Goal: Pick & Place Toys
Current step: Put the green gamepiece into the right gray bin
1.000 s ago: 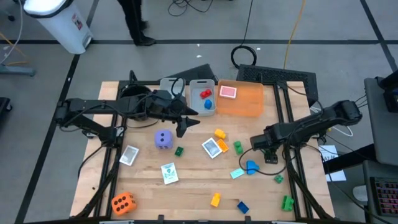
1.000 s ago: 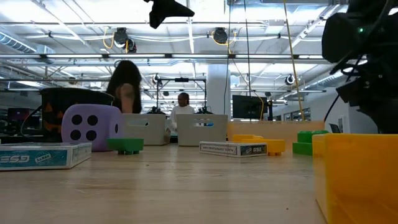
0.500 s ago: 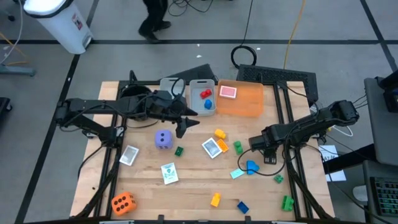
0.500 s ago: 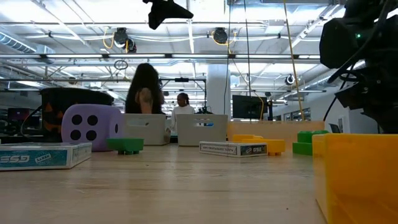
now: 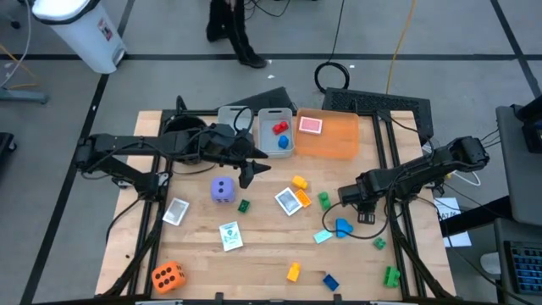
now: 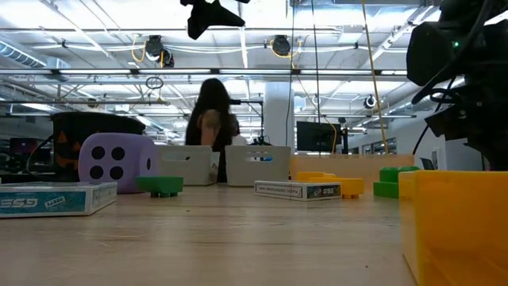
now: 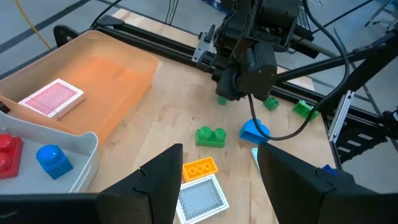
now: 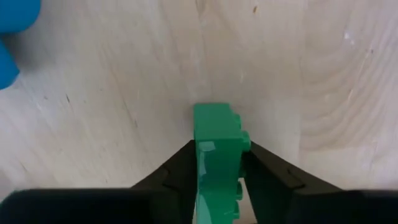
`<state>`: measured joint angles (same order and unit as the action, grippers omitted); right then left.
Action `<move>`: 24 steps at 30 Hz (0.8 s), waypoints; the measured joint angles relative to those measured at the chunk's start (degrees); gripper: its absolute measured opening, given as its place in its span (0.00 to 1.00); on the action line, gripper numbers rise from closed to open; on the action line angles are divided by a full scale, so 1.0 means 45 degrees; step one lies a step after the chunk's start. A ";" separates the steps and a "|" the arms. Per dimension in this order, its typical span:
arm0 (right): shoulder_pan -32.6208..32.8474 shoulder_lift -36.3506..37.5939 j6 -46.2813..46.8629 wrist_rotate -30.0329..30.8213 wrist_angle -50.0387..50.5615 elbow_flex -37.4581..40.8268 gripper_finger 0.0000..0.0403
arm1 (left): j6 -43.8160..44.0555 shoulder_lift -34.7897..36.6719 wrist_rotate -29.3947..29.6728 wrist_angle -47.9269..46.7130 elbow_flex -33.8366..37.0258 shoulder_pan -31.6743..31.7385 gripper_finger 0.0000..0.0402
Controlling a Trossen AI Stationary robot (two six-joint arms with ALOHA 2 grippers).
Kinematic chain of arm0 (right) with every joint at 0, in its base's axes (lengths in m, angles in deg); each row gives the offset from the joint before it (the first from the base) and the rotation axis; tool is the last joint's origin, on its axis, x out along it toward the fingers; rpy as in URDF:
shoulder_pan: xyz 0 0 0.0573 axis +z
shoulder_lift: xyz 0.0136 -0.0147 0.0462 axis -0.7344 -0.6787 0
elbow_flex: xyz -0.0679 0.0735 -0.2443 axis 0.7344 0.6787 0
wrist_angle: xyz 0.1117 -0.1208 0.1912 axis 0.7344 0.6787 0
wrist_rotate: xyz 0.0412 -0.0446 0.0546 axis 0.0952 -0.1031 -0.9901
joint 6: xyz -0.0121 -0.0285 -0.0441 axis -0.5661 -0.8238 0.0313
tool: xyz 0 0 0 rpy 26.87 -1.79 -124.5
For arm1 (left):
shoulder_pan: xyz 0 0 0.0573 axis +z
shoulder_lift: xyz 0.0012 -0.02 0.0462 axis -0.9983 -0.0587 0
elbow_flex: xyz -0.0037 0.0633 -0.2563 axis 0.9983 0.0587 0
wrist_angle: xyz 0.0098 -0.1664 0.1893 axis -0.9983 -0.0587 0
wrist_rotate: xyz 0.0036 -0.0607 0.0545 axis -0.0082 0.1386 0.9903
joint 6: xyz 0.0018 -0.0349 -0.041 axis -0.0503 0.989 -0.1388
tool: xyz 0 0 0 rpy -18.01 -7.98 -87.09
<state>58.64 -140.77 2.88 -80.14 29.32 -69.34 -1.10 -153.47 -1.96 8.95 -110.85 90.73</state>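
**Toy inventory and gripper status**

We count two dice: the purple die (image 5: 222, 190) and the orange die (image 5: 167, 275). There are four picture cards: three cards on the table (image 5: 290, 201) and one in the orange tray (image 5: 339, 140).

Four loose green bricks (image 5: 323, 200), two yellow bricks (image 5: 293, 271) and two blue bricks (image 5: 342, 227) lie on the table. One red brick (image 5: 279, 127) and one blue piece share a grey bin (image 5: 275, 151).

The right gripper (image 5: 360, 206) pinches a green brick (image 8: 217, 143) between both fingers, low over the table's right side. From above, the gripper hides that brick.

The left gripper (image 7: 217, 186) hovers near the bin with its fingers spread, holding nothing.

We cannot identify the pale teal item (image 5: 323, 236) beside the blue brick.
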 joint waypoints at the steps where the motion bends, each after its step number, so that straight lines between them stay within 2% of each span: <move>1: 0.0000 0.0000 0.0000 0.0000 -0.0004 0.0000 0.24 | 0.0000 0.0000 0.0000 -0.0004 0.0000 0.0000 0.54; 5: 0.0000 0.0000 0.0005 0.0000 -0.0015 0.0000 0.22 | -0.0001 0.0000 0.0000 -0.0004 -0.0004 0.0000 0.54; 10: 0.0000 0.0051 0.0266 -0.0010 -0.0052 0.0000 0.25 | -0.0044 0.0000 0.0000 -0.0004 -0.0005 0.0000 0.54; 14: -0.0005 0.0262 0.0502 -0.0049 -0.0121 -0.0009 0.24 | -0.0078 0.0000 0.0000 0.0000 -0.0002 0.0000 0.54; 19: -0.0005 0.0633 0.0634 -0.0038 -0.0149 -0.0313 0.22 | -0.0078 0.0000 0.0000 0.0019 0.0000 0.0000 0.54; 24: -0.0140 0.0938 0.0695 0.0004 -0.0303 -0.0898 0.24 | -0.0073 0.0000 0.0000 0.0032 0.0000 0.0128 0.54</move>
<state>58.00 -136.55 6.01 -80.12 27.96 -73.38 -1.43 -153.47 -1.96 9.09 -110.85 91.30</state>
